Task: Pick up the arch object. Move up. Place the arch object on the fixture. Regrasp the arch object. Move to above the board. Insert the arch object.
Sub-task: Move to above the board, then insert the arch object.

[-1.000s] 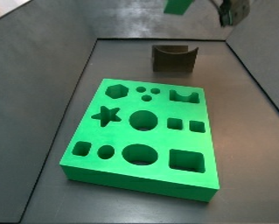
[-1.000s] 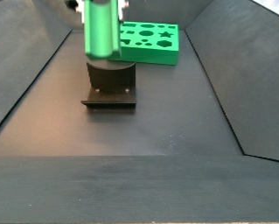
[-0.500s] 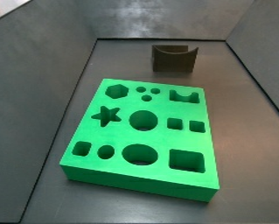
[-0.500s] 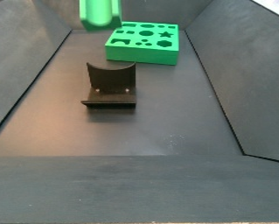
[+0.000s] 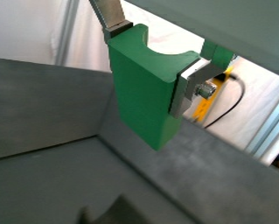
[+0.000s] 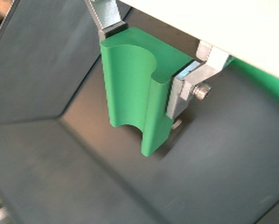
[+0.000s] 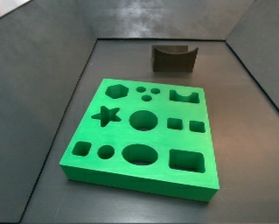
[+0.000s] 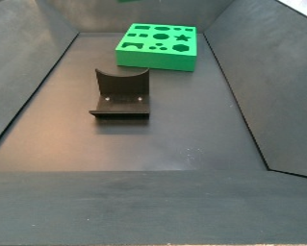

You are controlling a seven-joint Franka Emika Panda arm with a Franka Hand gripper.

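- The gripper [image 5: 153, 54] shows only in the wrist views. Its two flat silver fingers [image 6: 186, 86] are pressed against the sides of the arch object [image 5: 148, 92] — it is held tight between them.
- The arch object [image 6: 139, 96] is a green block with a round groove cut down one side. In both wrist views it hangs in the air, clear of the dark floor below it.
- The gripper does not show in either side view, and only the lower edge of the arch object shows at the top of one, so you cannot tell from there where they are over the bin.
- The board [image 7: 142, 133] lies flat on the dark floor. It is a thick bright green slab with holes shaped like a star, a hexagon, circles, squares, an oval and an arch.
- The fixture [image 7: 173, 57] is a small dark block with a scooped top. In a side view it stands at about 12 o'clock from the board, near the back wall — well apart from the board.
- In a side view the fixture [image 8: 119, 93] is nearer the camera, and the board [image 8: 159, 46] sits at about 1 o'clock from it.
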